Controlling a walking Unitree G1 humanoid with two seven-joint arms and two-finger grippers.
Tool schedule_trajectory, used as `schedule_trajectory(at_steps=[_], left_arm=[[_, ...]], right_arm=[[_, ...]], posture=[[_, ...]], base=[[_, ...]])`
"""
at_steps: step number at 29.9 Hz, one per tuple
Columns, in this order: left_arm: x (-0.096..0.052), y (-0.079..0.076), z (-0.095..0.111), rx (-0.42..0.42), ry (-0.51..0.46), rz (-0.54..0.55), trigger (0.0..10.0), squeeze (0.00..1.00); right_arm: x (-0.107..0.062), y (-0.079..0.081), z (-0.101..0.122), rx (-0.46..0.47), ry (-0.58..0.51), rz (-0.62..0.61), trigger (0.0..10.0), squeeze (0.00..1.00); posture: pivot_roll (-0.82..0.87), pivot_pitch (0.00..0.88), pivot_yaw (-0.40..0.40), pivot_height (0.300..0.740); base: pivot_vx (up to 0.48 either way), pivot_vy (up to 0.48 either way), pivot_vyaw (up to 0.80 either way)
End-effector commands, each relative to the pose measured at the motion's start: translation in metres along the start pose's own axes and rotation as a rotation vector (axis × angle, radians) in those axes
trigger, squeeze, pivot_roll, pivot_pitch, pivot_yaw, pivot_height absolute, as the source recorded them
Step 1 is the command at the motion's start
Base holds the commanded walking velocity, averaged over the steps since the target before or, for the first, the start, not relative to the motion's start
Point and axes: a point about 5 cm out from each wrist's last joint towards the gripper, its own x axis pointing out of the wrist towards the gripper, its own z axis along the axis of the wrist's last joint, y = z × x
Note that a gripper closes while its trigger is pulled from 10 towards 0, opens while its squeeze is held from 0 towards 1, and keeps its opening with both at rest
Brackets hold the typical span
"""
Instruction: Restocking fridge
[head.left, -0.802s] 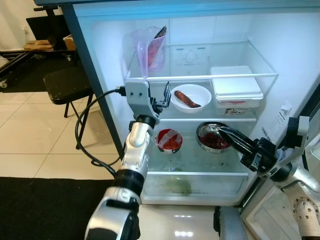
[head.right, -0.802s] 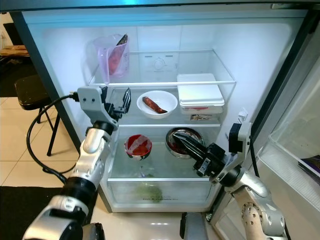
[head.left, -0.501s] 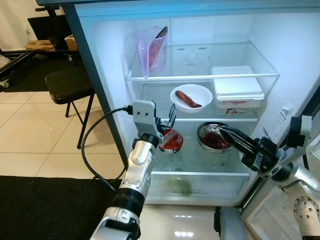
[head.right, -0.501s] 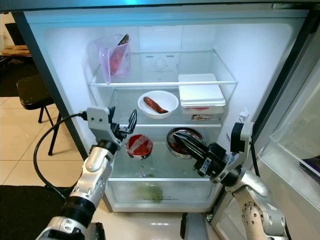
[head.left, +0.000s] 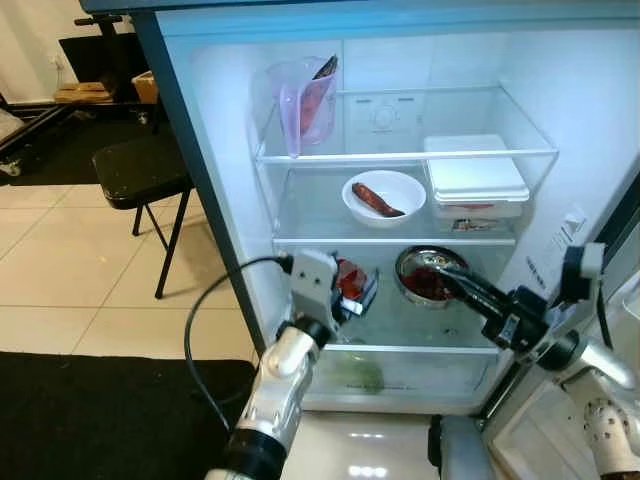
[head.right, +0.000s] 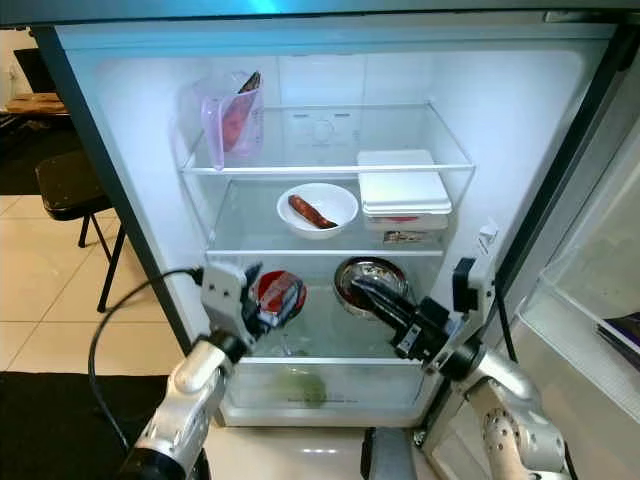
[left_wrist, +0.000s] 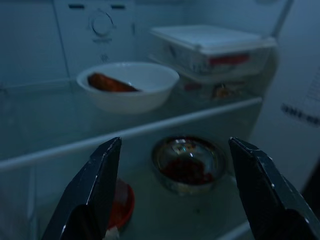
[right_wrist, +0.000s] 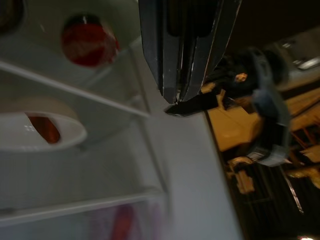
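Steel bowl (head.left: 428, 276) is sitting upright, mouth upward, beside the red bowl (head.right: 278, 295); right gripper (head.right: 372, 291), fingers clenched together, is held in front of it; left gripper (left_wrist: 175, 185) is hovering released nearby.

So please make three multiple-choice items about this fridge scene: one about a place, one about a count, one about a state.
1. The white bowl stands on:
A. the middle shelf
B. the top shelf
C. the floor

2. Glass shelves inside the fridge:
A. one
B. five
C. three

3. The left gripper is:
A. shut
B. open
C. holding a bag

Key:
1 A, it sits beside the white lidded box.
2 C, three glass levels are visible.
3 B, the left wrist view shows its fingers wide apart.
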Motion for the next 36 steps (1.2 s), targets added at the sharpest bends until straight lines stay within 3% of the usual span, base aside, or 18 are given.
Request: schedule_trajectory(at_steps=[1, 10, 14, 26, 36], left_arm=[[-0.009, 0.006, -0.009, 0.013, 0.046, -0.004, 10.0, 0.00], [-0.037, 0.017, -0.020, -0.048, 0.067, -0.049, 10.0, 0.00], [-0.042, 0.021, -0.025, -0.063, 0.081, -0.028, 10.0, 0.00], [-0.042, 0.017, -0.026, -0.115, 0.062, -0.050, 10.0, 0.00], [-0.044, 0.017, -0.029, -0.107, 0.070, -0.070, 10.0, 0.00]], right_arm=[[-0.003, -0.002, -0.010, -0.003, 0.047, -0.018, 10.0, 0.00], [-0.008, 0.002, -0.048, 0.052, 0.213, -0.042, 10.0, 0.00], [-0.005, 0.002, -0.052, 0.081, 0.208, -0.030, 10.0, 0.00], [0.005, 0.010, -0.076, 0.160, 0.229, -0.003, 10.0, 0.00], [0.000, 0.012, -0.092, 0.207, 0.260, -0.017, 10.0, 0.00]], posture=[[-0.05, 0.000, 0.007, 0.490], [-0.05, 0.000, 0.000, 0.490], [-0.04, 0.000, -0.005, 0.490], [-0.03, 0.000, -0.019, 0.535], [-0.03, 0.000, -0.025, 0.575]], base=[[0.000, 0.000, 0.00], [0.000, 0.000, 0.00], [0.000, 0.000, 0.00], [0.000, 0.000, 0.00], [0.000, 0.000, 0.00]])
